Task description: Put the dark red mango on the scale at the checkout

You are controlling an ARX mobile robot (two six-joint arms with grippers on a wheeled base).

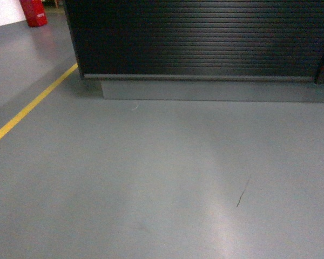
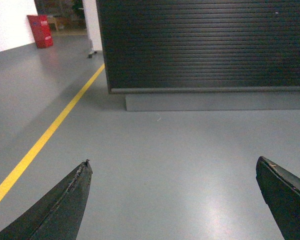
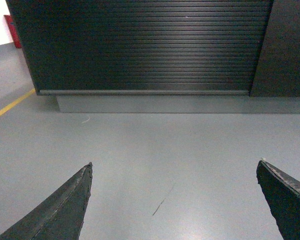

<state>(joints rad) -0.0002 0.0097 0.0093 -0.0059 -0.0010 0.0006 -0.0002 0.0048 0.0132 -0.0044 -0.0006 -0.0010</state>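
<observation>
You're facing the checkout desk (image 1: pixel 200 40) at twelve o'clock — only its ribbed front panel shows, with the grey plinth (image 1: pixel 216 90) beneath it. Its top is out of frame, so you can't see the scale or the dark red mango anywhere yet. Your left hand (image 2: pixel 172 192) hangs wide open over bare floor (image 1: pixel 151 178), holding nothing; your right hand (image 3: pixel 174 192) is just the same, fingers spread and empty. That low, open carry looks like a travel posture, ready for a grasp. A yellow line (image 1: pixel 29 106) runs off at ten o'clock toward a red object (image 1: pixel 34 12). My read: you're at the approach stage — the mango must be found first.
</observation>
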